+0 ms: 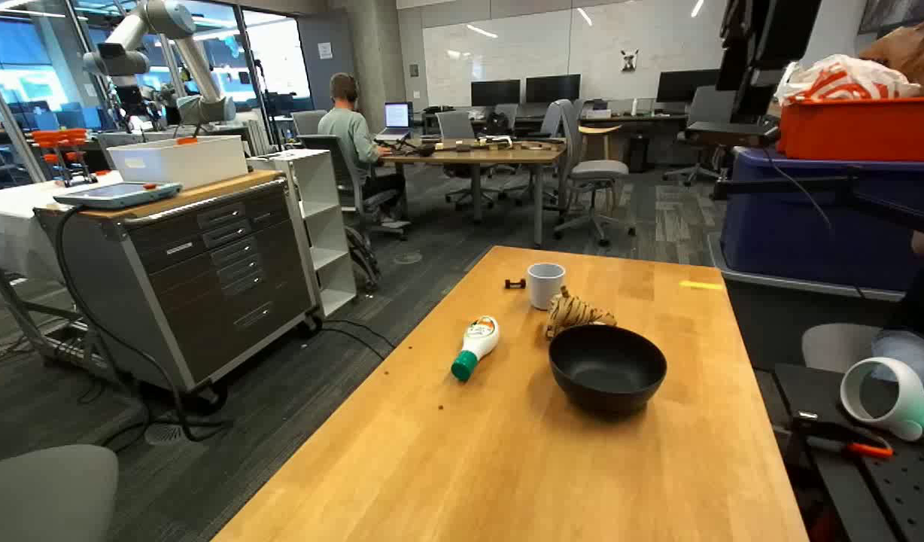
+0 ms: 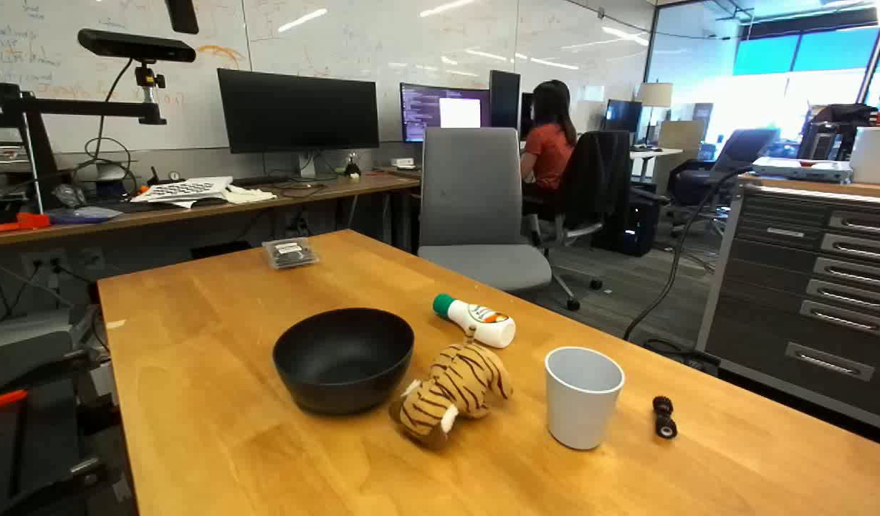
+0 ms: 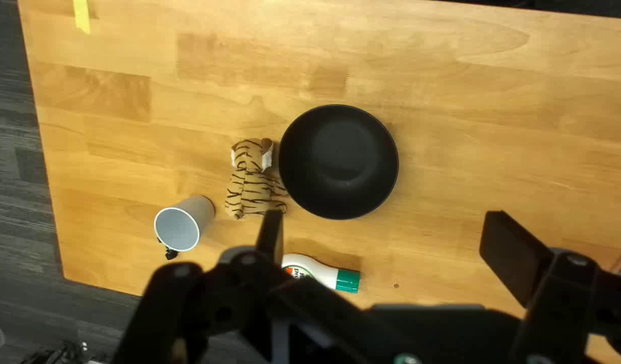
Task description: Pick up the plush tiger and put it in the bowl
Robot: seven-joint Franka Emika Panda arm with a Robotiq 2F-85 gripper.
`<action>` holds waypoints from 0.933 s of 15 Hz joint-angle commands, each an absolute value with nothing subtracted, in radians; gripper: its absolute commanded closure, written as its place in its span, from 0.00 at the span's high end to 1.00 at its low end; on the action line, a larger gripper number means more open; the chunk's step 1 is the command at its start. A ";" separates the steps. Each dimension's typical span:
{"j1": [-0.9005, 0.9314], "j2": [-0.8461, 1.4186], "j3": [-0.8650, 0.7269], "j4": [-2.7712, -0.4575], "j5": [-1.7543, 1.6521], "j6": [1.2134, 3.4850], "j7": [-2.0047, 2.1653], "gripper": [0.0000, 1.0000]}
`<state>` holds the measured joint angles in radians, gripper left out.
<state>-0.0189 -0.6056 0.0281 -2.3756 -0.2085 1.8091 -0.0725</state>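
Note:
The plush tiger is tan-orange with dark stripes and lies on the wooden table. In the wrist view the tiger lies beside the bowl, its legs toward the bowl's rim; whether they touch I cannot tell. The round black bowl stands upright and looks empty; it also shows in the wrist view. My gripper is open with nothing between its fingers, high above the table. Its left finger shows just below the tiger's rear. I make out the gripper in exterior view 1.
A small white cup stands near the tiger. A small black dumbbell-shaped piece lies beside it. A white bottle with green cap lies on its side. A clear box sits at a table corner.

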 commanded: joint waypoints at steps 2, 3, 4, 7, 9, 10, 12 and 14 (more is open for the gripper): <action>-0.008 -0.607 0.020 -2.368 -0.213 1.807 -0.068 1.00; -0.008 -0.609 0.020 -2.367 -0.213 1.807 -0.068 1.00; -0.008 -0.610 0.020 -2.366 -0.213 1.807 -0.068 1.00; -0.008 -0.610 0.020 -2.366 -0.213 1.807 -0.068 1.00; -0.016 -0.583 0.025 -2.358 -0.212 1.825 -0.034 1.00; -0.022 -0.561 0.026 -2.350 -0.209 1.838 -0.010 1.00; -0.028 -0.516 0.022 -2.326 -0.192 1.857 0.034 1.00; -0.035 -0.461 0.012 -2.297 -0.174 1.884 0.078 1.00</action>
